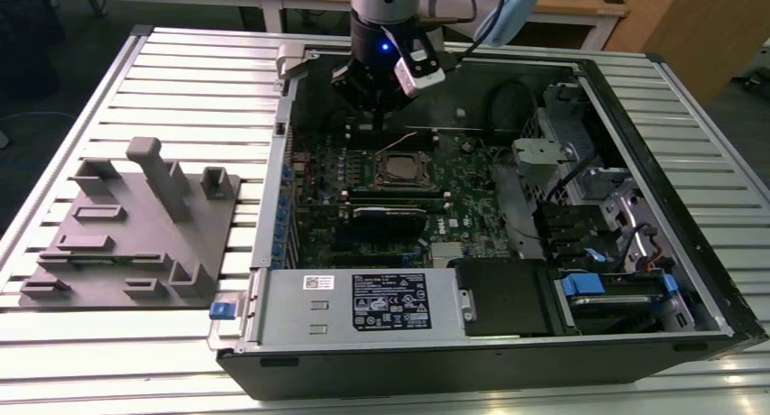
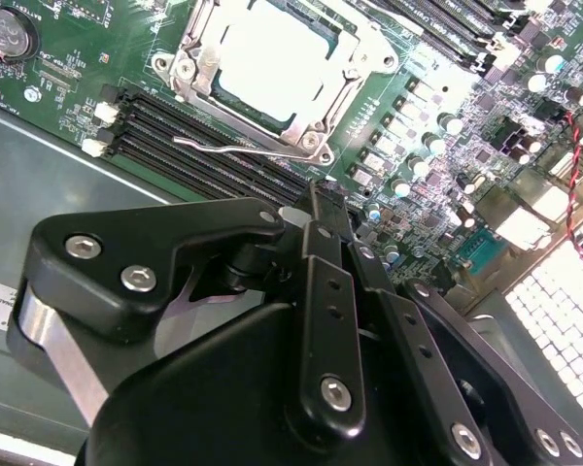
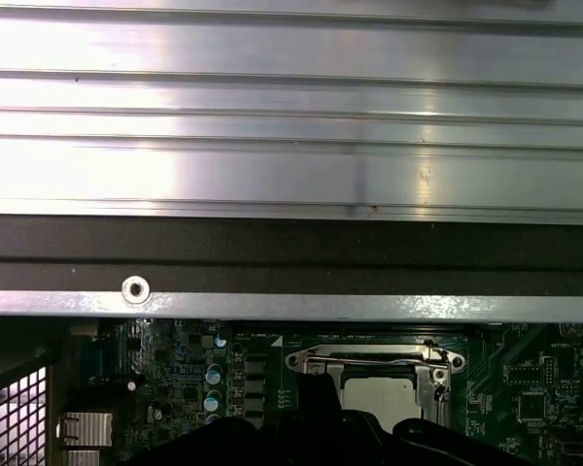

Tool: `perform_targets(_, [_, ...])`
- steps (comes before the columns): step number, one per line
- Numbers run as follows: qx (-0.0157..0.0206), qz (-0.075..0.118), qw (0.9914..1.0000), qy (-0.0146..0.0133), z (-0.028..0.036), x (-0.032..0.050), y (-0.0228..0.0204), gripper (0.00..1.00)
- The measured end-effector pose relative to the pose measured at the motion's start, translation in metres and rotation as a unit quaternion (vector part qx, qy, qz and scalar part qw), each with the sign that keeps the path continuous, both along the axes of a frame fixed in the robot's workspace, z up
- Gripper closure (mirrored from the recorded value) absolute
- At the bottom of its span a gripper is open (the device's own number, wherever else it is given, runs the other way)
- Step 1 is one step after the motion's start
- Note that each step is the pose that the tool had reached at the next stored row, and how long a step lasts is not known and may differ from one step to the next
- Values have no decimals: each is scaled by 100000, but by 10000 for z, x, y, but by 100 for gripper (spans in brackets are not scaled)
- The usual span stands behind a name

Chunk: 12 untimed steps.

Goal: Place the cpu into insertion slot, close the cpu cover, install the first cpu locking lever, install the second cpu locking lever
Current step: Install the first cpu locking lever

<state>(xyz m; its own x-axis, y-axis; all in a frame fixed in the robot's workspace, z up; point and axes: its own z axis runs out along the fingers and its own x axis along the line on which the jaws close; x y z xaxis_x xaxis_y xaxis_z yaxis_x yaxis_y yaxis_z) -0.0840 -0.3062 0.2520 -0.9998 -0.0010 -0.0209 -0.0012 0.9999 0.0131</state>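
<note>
The gripper [image 1: 382,122] hangs inside the open computer case [image 1: 704,280], over the green motherboard [image 1: 472,176]. Its fingers [image 2: 321,291] are drawn together with nothing between them. In the second wrist view, the cpu [image 2: 272,53] lies flat in the insertion slot [image 2: 243,105], a short way beyond the fingertips. The cpu cover [image 2: 262,121] is down around it, so the silver top shows through the window. A thin wire locking lever [image 2: 238,148] lies between the fingertips and the slot, alongside the black memory slots [image 2: 175,126]. The fingers touch none of these. The case rests on a slatted metal desk [image 1: 193,72], with a grey holder block [image 1: 121,244] well away from the fingers.
</note>
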Motion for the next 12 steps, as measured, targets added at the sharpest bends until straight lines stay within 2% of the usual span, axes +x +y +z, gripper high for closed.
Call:
perform_targets(7, [-5, 2, 100000, 4, -2, 2, 0, 89])
perform_targets(8, [2272, -603, 99972, 4, -68, 57, -45, 89])
perform_targets(9, [3669, -817, 99929, 10, -76, 57, -89, 89])
perform_targets(11, [3757, -828, 99926, 10, -76, 57, -92, 89])
perform_targets(12, [6634, -1261, 99772, 18, -92, 57, -182, 89])
